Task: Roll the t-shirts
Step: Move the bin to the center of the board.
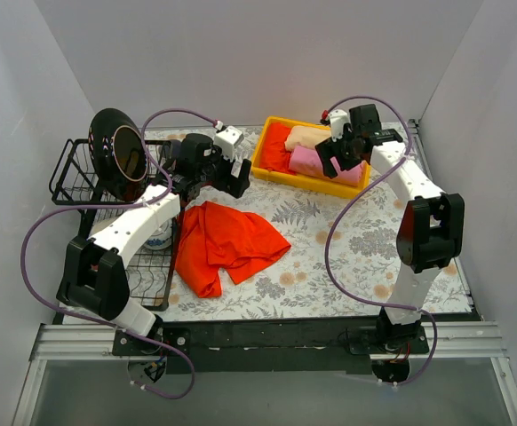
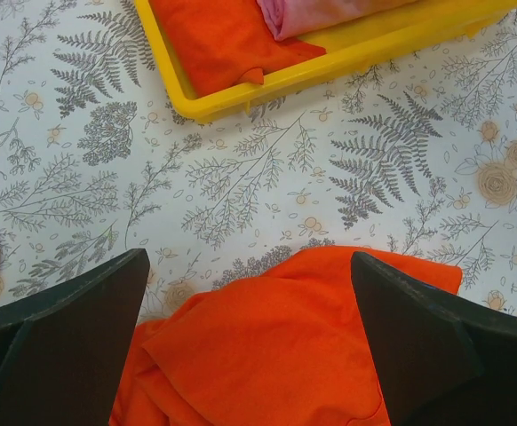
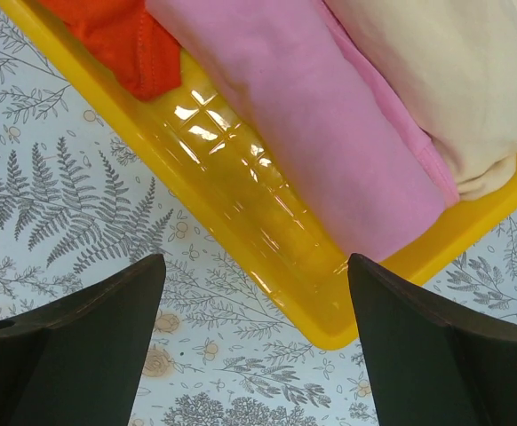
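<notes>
orange-red soft cloth, a loose short-sleeved t-shirt (image 1: 230,241), lies crumpled and unrolled in the lower centre-left of the top view, on the fern-and-flower printed table cover (image 1: 347,257). its left edge is just beside the black wire rack (image 1: 70,177) at the frame's left. bare cover runs from its right edge across to the right arm's base.

over the shirt's far edge hangs the left gripper (image 1: 239,180), its arm reaching up and right from the lower left. its fingers are spread wide with nothing between them. a strip of bare cover separates the shirt from the tray beyond.

in the upper centre, the yellow rectangular plastic tray (image 1: 303,180) holds three bundles: an orange-red bundle (image 1: 274,142) at its left end, a pink roll (image 1: 312,161) nearer the front wall, and a beige bundle (image 1: 305,135) behind and touching the pink one. the right gripper (image 1: 331,162) hovers over the tray's near right part, its arm folded back toward the frame's right. it is released and empty, with bare tray floor between its fingers.
</notes>
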`<state>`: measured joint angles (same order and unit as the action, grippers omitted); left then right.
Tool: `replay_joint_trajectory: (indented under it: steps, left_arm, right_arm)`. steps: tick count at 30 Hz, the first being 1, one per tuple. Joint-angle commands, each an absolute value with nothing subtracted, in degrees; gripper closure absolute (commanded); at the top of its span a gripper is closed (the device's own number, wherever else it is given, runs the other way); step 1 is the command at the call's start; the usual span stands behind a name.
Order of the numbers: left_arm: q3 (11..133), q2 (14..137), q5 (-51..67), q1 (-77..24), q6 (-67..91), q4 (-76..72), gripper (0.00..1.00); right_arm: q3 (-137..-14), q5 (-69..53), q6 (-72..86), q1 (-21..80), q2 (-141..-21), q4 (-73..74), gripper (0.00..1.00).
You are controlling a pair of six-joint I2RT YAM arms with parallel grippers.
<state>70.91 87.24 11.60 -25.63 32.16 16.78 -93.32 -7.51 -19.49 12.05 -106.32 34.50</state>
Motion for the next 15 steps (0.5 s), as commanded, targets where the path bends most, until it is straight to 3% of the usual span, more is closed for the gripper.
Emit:
replay_joint_trajectory:
  steps: [1, 8, 15]
  left_arm:
    - [73.03, 87.45, 11.43, -25.66, 31.91, 16.79, 0.02]
    - [73.56, 87.80, 10.99, -25.66, 31.29, 17.31, 0.02]
    - [72.86, 87.01, 10.90, -25.66, 29.36, 18.46, 0.02]
  right_arm:
    - [-93.34, -11.15, -25.47, 12.30, -104.06, 34.54, 0.09]
    - [-98.87, -22.84, -39.99, 12.39, -109.33, 43.59, 0.12]
    - [-101.51, -24.87, -47.45, 13.09, -113.11, 46.93, 0.14]
